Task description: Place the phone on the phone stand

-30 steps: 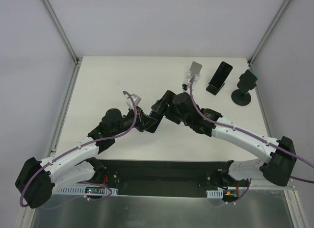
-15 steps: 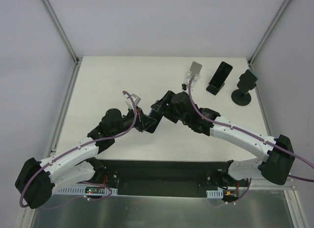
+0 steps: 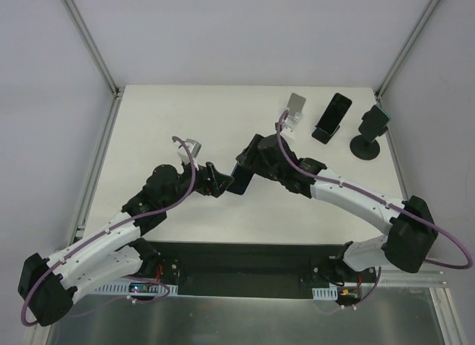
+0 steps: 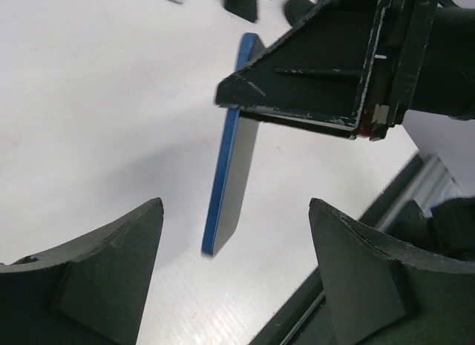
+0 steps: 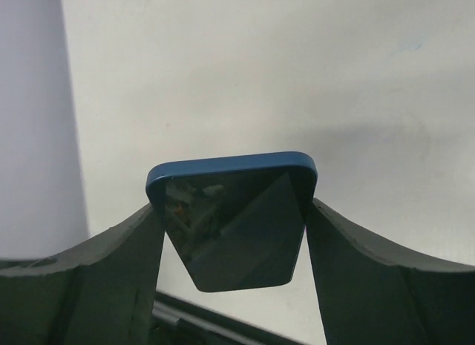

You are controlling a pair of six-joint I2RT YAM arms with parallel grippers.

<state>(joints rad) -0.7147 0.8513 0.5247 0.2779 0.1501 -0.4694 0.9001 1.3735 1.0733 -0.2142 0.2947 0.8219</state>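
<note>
**Phone in the right arm's grip, stand not yet reached**

The right gripper [image 3: 242,174] is pinching the slim, blue-edged, dark-glass phone [image 5: 234,211] across its width, held well above the middle of the white table [image 3: 163,115]. The left gripper [image 3: 217,180] is hanging just beside it with its fingers spread, touching nothing. The carry looks to be the step in hand. Next, the right arm likely needs to swing toward the far edge, where the pale grey, plate-backed phone stand [image 3: 297,105] is standing empty (the two black stands by the far right corner seem occupied). There it would tilt the phone against the backrest and seat its lower edge before opening.
</note>
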